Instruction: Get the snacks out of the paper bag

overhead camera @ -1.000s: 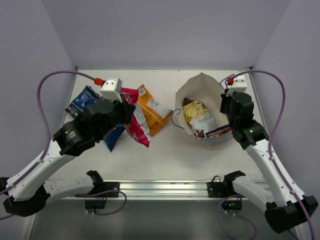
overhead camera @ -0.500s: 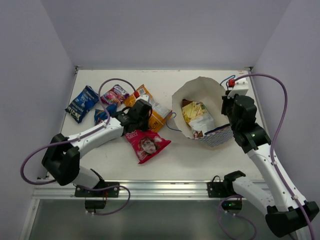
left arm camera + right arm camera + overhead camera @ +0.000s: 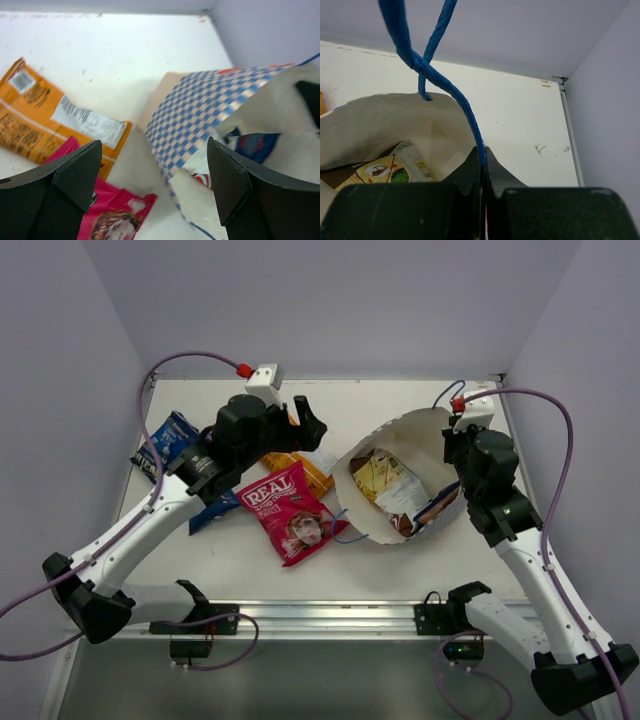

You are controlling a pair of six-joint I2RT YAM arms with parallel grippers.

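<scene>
White table (image 3: 400,570) beneath everything.

Beige inside, blue-and-white checked outside: paper bag (image 3: 395,435), right of centre on the table, tipped over, mouth gaping up and toward the left side. Propped up at its far right rim by the right gripper (image 3: 483,152), fingers clenched tight on the dark blue cord handle (image 3: 445,85). Cord rising taut out of the pinch, crossing over itself once higher up.

Left gripper (image 3: 310,418) raised above the table just left of the bag's mouth. Released, fingers (image 3: 75,180) spread wide, nothing between them. Aimed down at the bag's checked wall and its opening.

Out of the bag and flat on the table:
- red-pink "REAL" packet (image 3: 290,512), nearest the front edge, just beside the bag's lower lip
- orange packet (image 3: 305,472) right behind it, touching its top edge
- dark blue packet (image 3: 165,445), well apart from the bag, over by the left wall
- second blue packet (image 3: 212,512), poking out from under the left arm (image 3: 150,525), mostly hidden

Inside the bag:
- yellow-white packet (image 3: 383,478), lying against the beige inner wall
- blue-and-red packet (image 3: 252,147) beside it, down by the checked side, only partly in sight

Thin blue loop (image 3: 345,532) of cord on the table at the bag's front lip, next to the red-pink packet.
</scene>
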